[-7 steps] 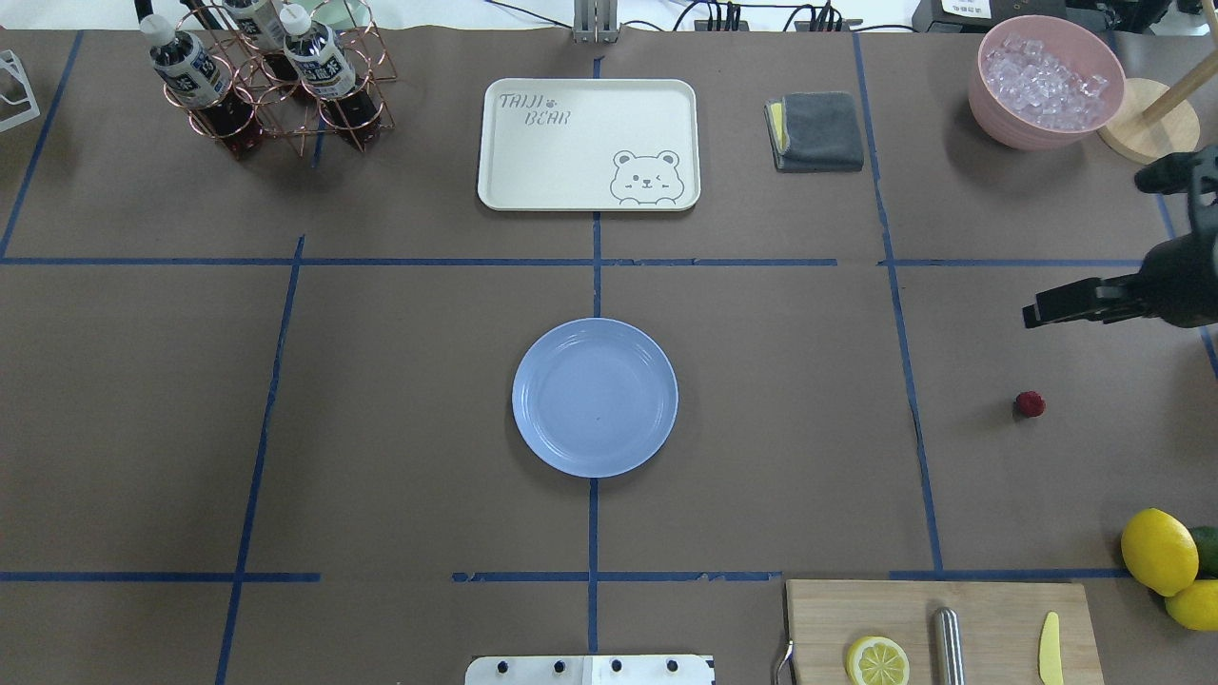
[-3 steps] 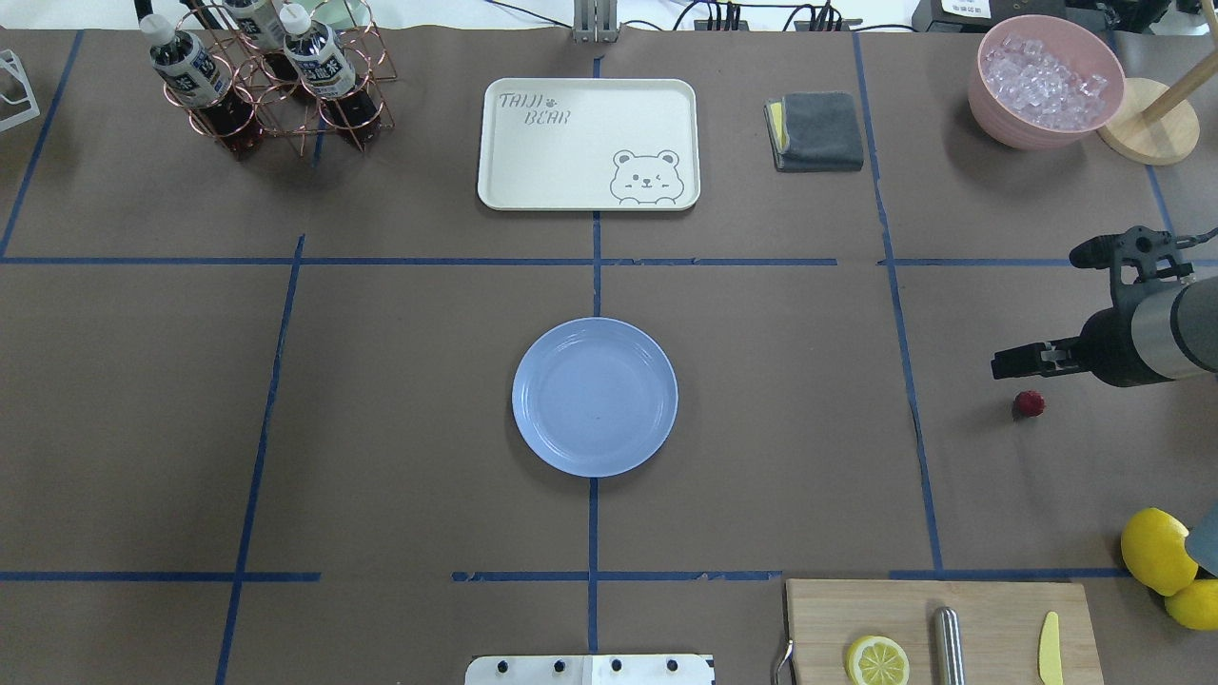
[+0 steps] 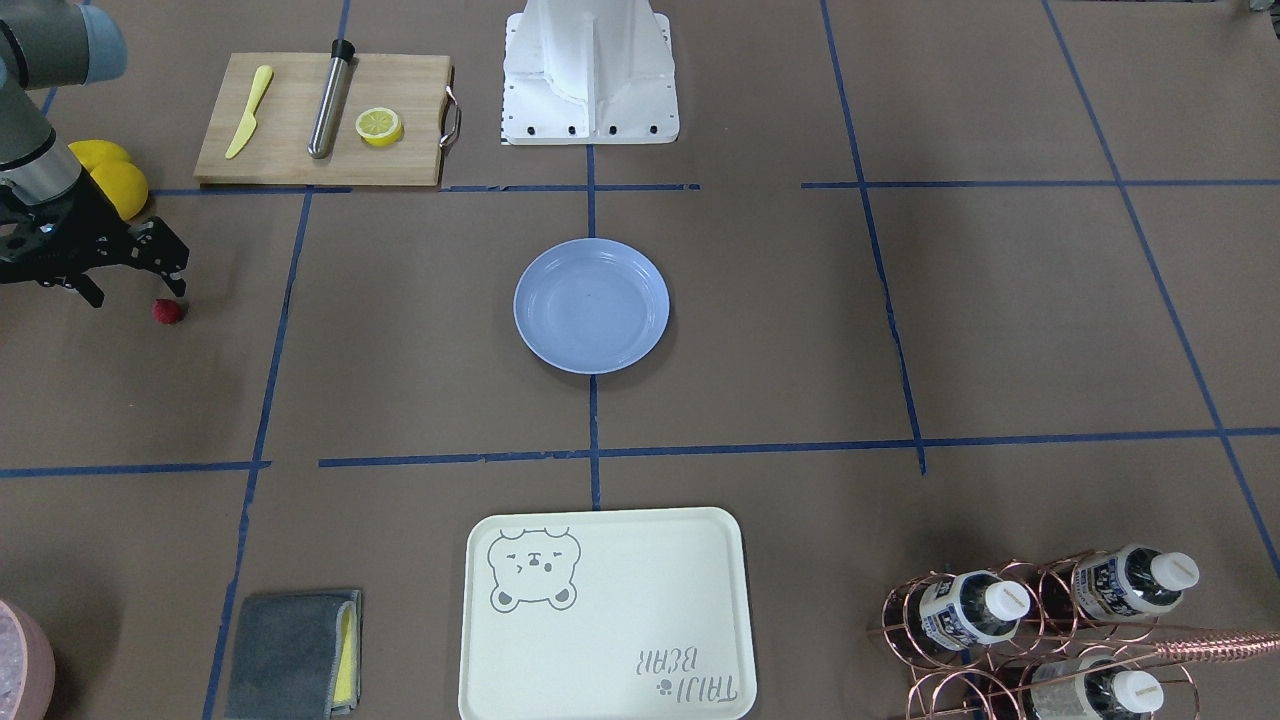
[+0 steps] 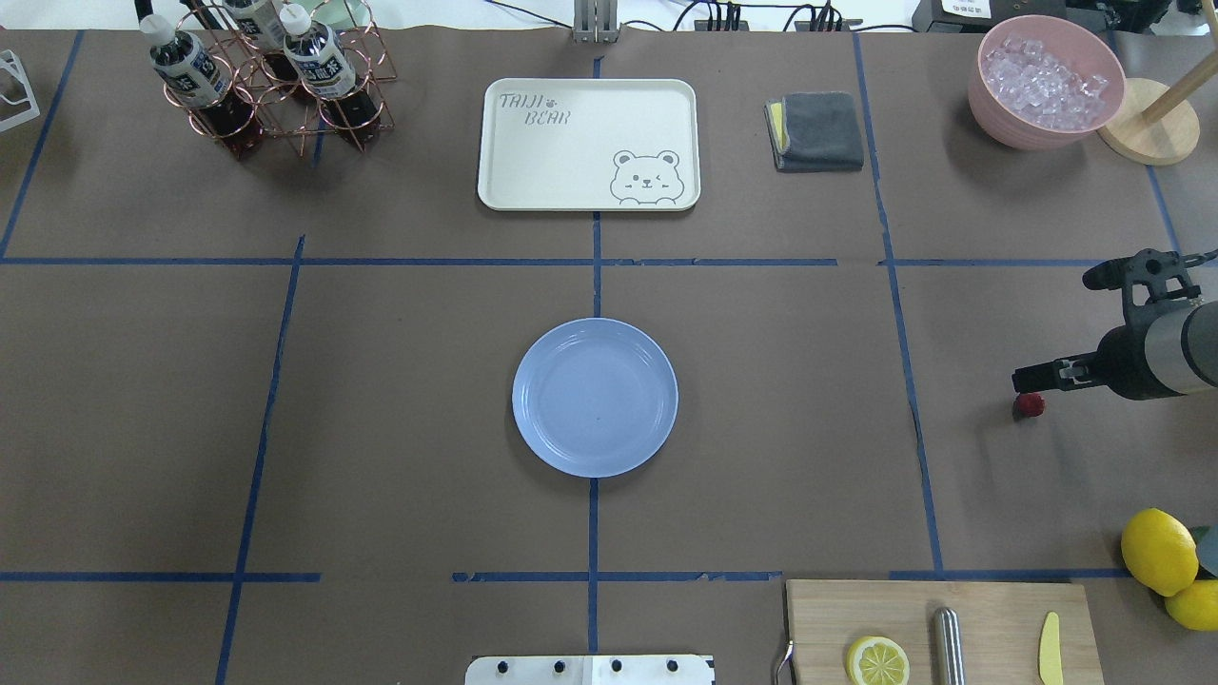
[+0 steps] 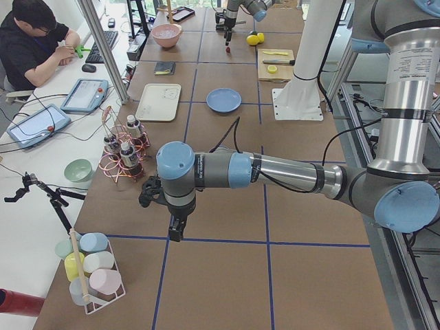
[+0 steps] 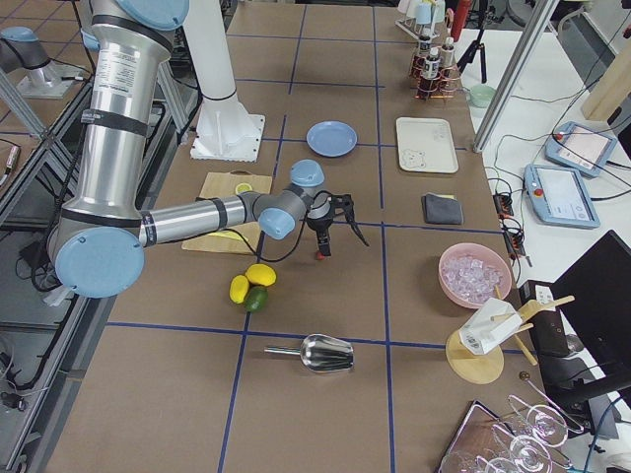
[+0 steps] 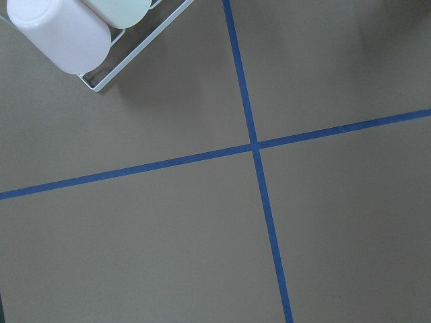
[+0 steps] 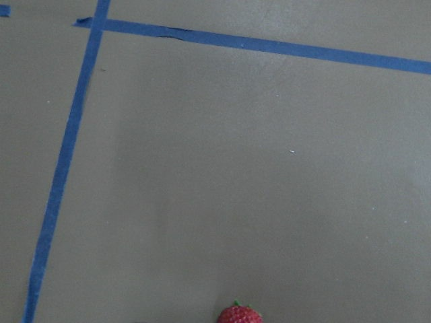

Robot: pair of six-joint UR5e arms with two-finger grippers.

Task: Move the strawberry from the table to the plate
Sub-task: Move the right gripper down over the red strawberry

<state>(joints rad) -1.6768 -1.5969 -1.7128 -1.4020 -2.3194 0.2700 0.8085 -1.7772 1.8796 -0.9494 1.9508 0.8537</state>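
The right gripper hangs just over the strawberry, fingers spread wide, apparently to straddle it. The berry lies on the table, well apart from the plate. The left gripper's finger spread cannot be told.

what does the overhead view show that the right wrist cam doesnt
Only the overhead view shows the right gripper, open, with one finger close to the strawberry. It also takes in the empty plate, bear tray, grey cloth, ice bowl, lemons and cutting board.

Only the right wrist view shows the berry's green leafy top and bumpy skin up close, cut off by the frame's lower edge.

Both show the strawberry lying on the brown-paper table, with blue tape lines nearby.
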